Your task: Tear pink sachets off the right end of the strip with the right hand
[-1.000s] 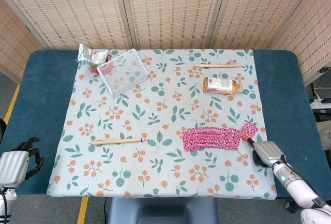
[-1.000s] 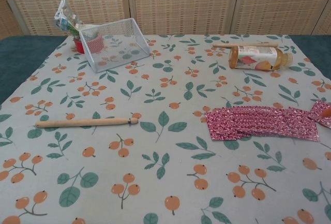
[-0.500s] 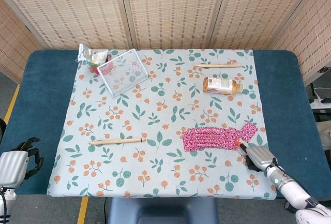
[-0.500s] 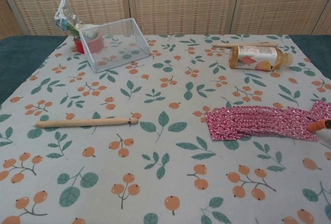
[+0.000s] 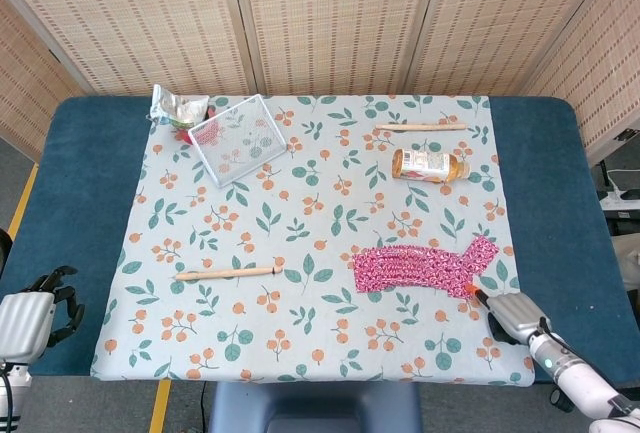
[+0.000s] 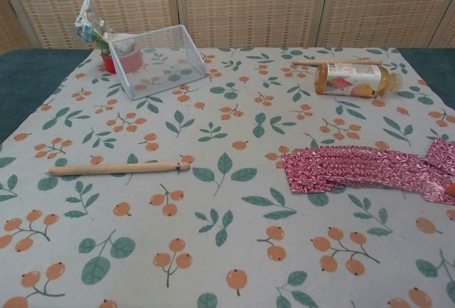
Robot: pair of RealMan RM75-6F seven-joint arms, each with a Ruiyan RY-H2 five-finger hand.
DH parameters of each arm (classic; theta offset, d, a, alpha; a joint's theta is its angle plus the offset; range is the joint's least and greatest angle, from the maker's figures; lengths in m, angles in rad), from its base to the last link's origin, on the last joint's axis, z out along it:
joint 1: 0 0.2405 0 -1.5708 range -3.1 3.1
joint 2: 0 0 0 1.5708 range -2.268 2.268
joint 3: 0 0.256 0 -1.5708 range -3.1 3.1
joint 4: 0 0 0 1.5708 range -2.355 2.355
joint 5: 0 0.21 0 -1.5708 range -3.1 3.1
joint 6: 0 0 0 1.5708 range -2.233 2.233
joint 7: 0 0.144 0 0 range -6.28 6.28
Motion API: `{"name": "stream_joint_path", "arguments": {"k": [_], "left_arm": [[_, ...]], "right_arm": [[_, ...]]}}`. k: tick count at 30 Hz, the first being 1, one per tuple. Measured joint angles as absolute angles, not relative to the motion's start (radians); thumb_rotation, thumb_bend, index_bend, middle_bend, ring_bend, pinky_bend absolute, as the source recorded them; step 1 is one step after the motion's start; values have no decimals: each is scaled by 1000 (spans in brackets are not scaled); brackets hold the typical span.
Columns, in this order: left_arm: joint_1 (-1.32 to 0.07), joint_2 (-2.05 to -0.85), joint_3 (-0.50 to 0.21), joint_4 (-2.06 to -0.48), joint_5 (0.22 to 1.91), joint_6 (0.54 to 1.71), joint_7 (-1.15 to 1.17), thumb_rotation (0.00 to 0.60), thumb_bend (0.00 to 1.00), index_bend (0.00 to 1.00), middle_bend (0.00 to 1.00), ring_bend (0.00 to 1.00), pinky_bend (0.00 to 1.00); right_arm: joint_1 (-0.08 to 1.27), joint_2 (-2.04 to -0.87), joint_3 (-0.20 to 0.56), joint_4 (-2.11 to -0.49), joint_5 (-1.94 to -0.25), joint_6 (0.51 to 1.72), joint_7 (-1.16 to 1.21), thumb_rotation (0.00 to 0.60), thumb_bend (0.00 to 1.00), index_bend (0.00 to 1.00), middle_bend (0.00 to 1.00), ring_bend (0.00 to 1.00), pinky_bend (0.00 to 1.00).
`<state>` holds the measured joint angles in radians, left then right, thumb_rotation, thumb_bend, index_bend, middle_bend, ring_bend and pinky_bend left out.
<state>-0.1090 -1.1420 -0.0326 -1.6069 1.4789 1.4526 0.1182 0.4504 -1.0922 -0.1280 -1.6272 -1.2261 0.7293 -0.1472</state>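
The strip of pink sachets (image 5: 415, 268) lies flat on the floral cloth at the right front, and it also shows at the right edge of the chest view (image 6: 362, 169). My right hand (image 5: 515, 315) sits just off the strip's lower right corner. Its orange fingertip (image 5: 473, 293) touches that corner, which is drawn out toward the hand. Whether the corner is pinched is hidden. The chest view catches only an orange speck of that fingertip (image 6: 450, 188). My left hand (image 5: 40, 311) rests off the cloth at the front left, fingers apart and holding nothing.
A tipped wire basket (image 5: 237, 139), a foil packet (image 5: 178, 105) and a red cup (image 5: 185, 125) sit at the back left. A bottle (image 5: 428, 165) lies behind the strip. One wooden stick (image 5: 228, 273) lies front left, another (image 5: 420, 127) at the back.
My right hand first slid left onto the strip's right end, then drew back toward the front right. The strip's lower right corner has stretched out after it. The left hand stayed still.
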Motion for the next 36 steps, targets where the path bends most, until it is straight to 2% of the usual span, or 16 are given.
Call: {"name": "stream_joint_path", "arguments": {"k": [10, 20, 28, 32, 33, 36], "left_arm": [[-109, -1141, -33, -1609, 1480, 1453, 119, 600, 399, 29, 273, 357, 600], [-109, -1141, -33, -1610, 1477, 1452, 118, 600, 399, 29, 273, 356, 601], [-109, -1141, -34, -1610, 1476, 1452, 115, 600, 400, 30, 274, 357, 600], [-110, -1141, -34, -1611, 1474, 1449, 118, 600, 399, 30, 275, 358, 601], [-110, -1141, -34, -1611, 1475, 1449, 119, 600, 399, 30, 275, 357, 601], [-111, -1141, -34, -1611, 1475, 1448, 120, 600, 399, 30, 274, 357, 601]], "right_arm": [[425, -1047, -189, -1650, -1266, 724, -175, 600, 975, 144, 882, 792, 665], [407, -1007, -209, -1685, -1340, 747, -147, 600, 975, 175, 882, 792, 665], [413, -943, -232, -1738, -1340, 720, -165, 600, 975, 240, 882, 792, 665], [404, -921, -231, -1763, -1359, 752, -155, 600, 970, 224, 882, 792, 665], [399, -918, -229, -1767, -1369, 767, -147, 600, 939, 204, 882, 792, 665], [379, -909, -222, -1779, -1416, 832, -97, 600, 754, 144, 882, 792, 665]]}}
